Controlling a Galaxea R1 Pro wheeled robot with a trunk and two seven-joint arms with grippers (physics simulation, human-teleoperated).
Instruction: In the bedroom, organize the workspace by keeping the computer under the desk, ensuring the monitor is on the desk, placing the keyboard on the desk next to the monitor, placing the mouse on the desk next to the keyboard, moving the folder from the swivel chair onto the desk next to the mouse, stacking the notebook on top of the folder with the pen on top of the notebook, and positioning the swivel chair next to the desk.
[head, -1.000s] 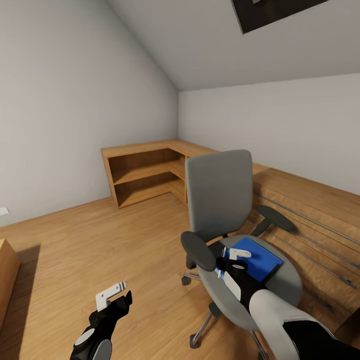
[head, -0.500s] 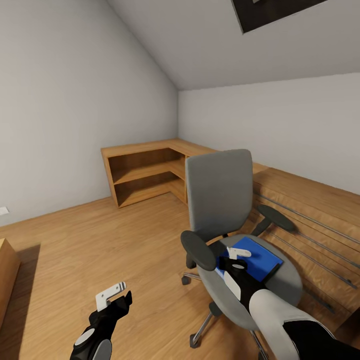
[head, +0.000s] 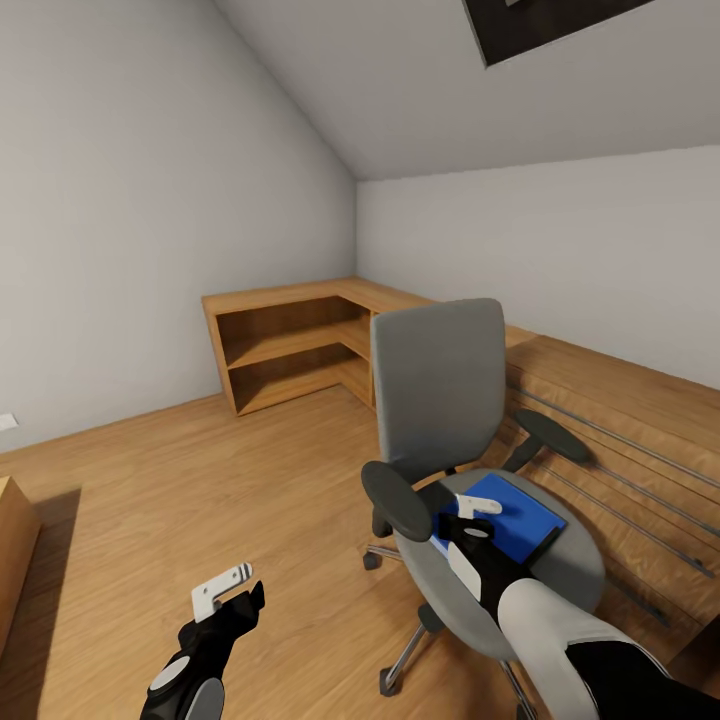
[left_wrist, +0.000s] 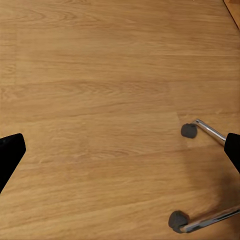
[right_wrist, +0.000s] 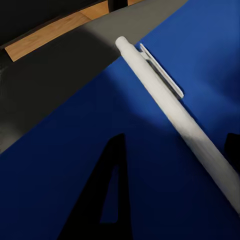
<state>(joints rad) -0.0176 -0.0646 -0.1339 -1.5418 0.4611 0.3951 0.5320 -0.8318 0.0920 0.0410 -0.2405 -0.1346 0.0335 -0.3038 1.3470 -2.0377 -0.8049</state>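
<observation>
Nothing has shifted in the last half second: left claw (head: 228, 588) hangs spread at seven o'clock over the wooden floor (head: 200, 480), while the right claw (head: 470, 520), spread, hovers at the blue flat folder (head: 515, 515) and white slim pen (right_wrist: 175, 120) on the grey swivel chair (head: 440, 400), neither yet moved to any bench.

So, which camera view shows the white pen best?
The right wrist view: the pen lies large across the blue folder, its clip plain. In the head view the spot is small, beside the right end effector, with no pen discernible.
</observation>
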